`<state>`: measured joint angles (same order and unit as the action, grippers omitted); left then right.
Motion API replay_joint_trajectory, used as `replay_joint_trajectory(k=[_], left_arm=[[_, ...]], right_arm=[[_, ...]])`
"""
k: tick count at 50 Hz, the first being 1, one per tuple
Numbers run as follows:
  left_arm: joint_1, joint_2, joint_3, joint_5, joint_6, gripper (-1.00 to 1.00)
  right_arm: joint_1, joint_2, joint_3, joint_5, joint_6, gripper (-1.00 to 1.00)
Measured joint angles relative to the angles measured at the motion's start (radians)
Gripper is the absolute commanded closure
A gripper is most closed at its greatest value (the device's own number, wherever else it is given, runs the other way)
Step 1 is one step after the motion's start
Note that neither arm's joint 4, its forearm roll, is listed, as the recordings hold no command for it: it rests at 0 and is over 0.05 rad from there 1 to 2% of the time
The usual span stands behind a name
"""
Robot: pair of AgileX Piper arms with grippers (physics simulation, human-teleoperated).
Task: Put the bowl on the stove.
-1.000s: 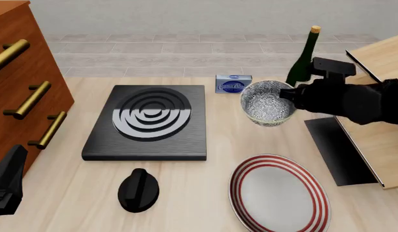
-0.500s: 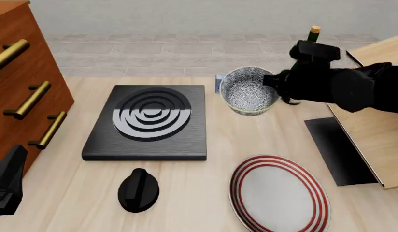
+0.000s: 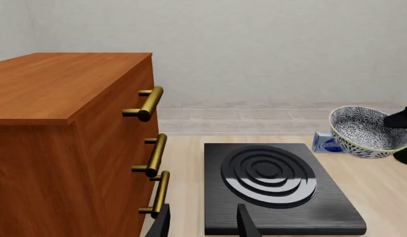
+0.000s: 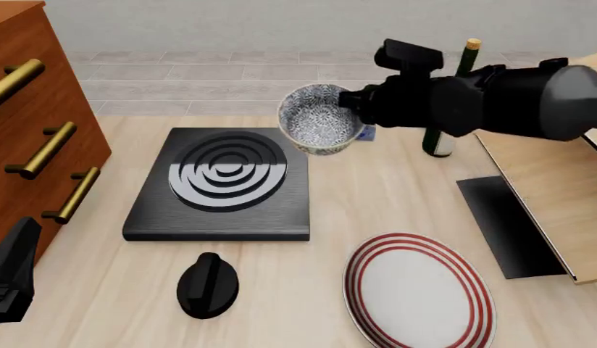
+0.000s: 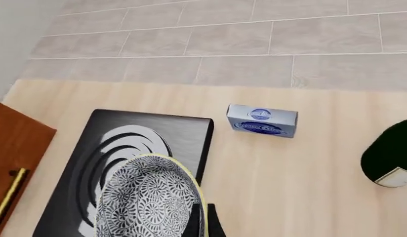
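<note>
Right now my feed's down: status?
Right claw shut on bowl, airborne at stove's far right corner. Left claw open, idle. Nothing on the burner.

Pale wood table point(image 4: 395, 203), orange-brown drawer chest point(image 3: 65, 143) with 3 brass handles, grey tiled floor point(image 5: 256, 29), plain wall point(image 3: 269, 49)

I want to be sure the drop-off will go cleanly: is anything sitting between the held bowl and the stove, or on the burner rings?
Nothing visible is. The right tool holds the bowl in the air by the stove's far right corner. The burner rings are bare. The small blue box lies on the table beside the stove, off the path.
</note>
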<state>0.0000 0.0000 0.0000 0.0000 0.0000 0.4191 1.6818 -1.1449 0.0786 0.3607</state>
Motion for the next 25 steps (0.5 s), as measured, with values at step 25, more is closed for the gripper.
replay_joint_trajectory(k=[25], left_arm=[[0.000, 0.000, 0.000, 0.000, 0.000, -1.00]], right_arm=[[0.082, 0.174, -0.242, 0.066, 0.082, 1.00]])
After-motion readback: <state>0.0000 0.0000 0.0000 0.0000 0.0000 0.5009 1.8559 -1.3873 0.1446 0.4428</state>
